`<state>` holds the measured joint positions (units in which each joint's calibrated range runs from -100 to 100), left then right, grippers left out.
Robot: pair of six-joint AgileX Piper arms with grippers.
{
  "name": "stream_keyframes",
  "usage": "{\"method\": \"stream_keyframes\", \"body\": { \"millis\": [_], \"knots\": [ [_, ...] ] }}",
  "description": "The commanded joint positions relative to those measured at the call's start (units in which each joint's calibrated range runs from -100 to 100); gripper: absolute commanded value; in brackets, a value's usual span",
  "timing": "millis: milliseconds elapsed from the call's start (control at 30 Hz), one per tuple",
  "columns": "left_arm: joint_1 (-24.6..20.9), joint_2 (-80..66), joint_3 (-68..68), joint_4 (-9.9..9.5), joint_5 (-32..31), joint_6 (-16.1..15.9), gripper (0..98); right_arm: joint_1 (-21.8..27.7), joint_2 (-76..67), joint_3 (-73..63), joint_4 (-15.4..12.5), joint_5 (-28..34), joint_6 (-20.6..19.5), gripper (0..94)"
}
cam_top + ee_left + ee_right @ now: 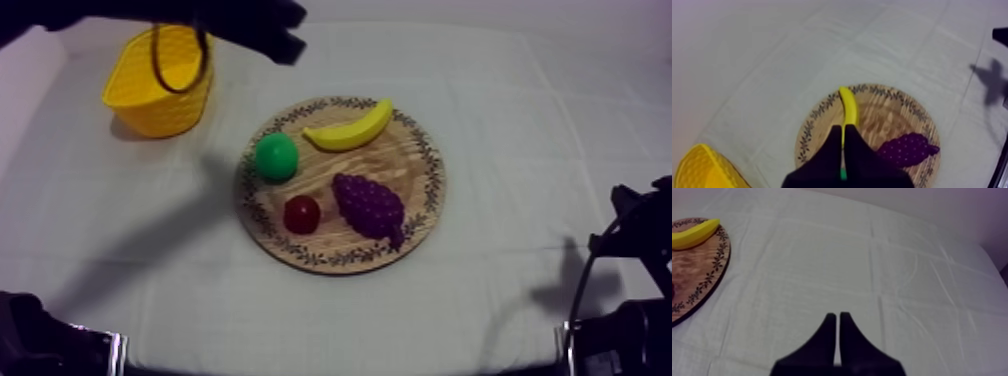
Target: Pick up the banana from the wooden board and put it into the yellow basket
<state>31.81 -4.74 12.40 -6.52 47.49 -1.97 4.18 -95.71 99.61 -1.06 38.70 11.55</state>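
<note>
Left tool [843, 128] hangs closed and empty over the wooden board [420, 170], tips aimed at the banana [350, 128] lying by the board's rim; we judge the banana light, stiff and slick, best pinched across its thick middle.

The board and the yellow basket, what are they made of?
The board looks like wood: brown grain lines, matt finish, dark leaf pattern round its rim. The yellow basket looks like moulded plastic: even bright colour, lattice texture on its wall.
</note>
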Motion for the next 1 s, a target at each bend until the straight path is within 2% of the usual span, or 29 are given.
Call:
{"method": "stream_keyframes", "body": {
  "millis": [0, 233, 567, 633, 767, 800, 867, 967],
  "knots": [
    [0.02, 4.65, -0.09, 0.05, -0.55, -0.05, 0.1, 0.03, -0.05, 0.05, 0.01, 0.01, 0.00, 0.4],
    [-0.18, 13.19, -4.61, 0.66, 1.91, -1.42, 0.1, 0.03, -0.05, 0.05, 0.01, 0.01, 0.00, 0.4],
    [-1.47, 20.06, -8.52, 0.21, 4.67, -2.81, 3.2, 0.03, -0.05, 0.05, 0.01, 0.01, 0.00, 0.4],
    [-1.68, 20.45, -8.48, 0.24, 4.69, -3.08, 18.0, 0.03, -0.05, 0.05, 0.01, 0.01, 0.00, 0.4],
    [-1.83, 20.77, -8.15, 0.32, 4.53, -2.92, 61.0, 0.03, -0.05, 0.05, 0.01, 0.01, 0.00, 0.4],
    [-1.84, 20.76, -8.02, 0.34, 4.48, -2.75, 67.6, 0.03, -0.05, 0.05, 0.01, 0.01, 0.00, 0.4],
    [-1.86, 20.72, -7.62, 0.42, 4.09, -2.50, 74.8, 0.03, -0.05, 0.05, 0.01, 0.01, 0.00, 0.4],
    [-1.87, 20.75, -6.91, 0.67, 3.32, -2.37, 79.5, 0.03, -0.05, 0.05, 0.01, 0.01, 0.00, 0.4]
  ]
}}
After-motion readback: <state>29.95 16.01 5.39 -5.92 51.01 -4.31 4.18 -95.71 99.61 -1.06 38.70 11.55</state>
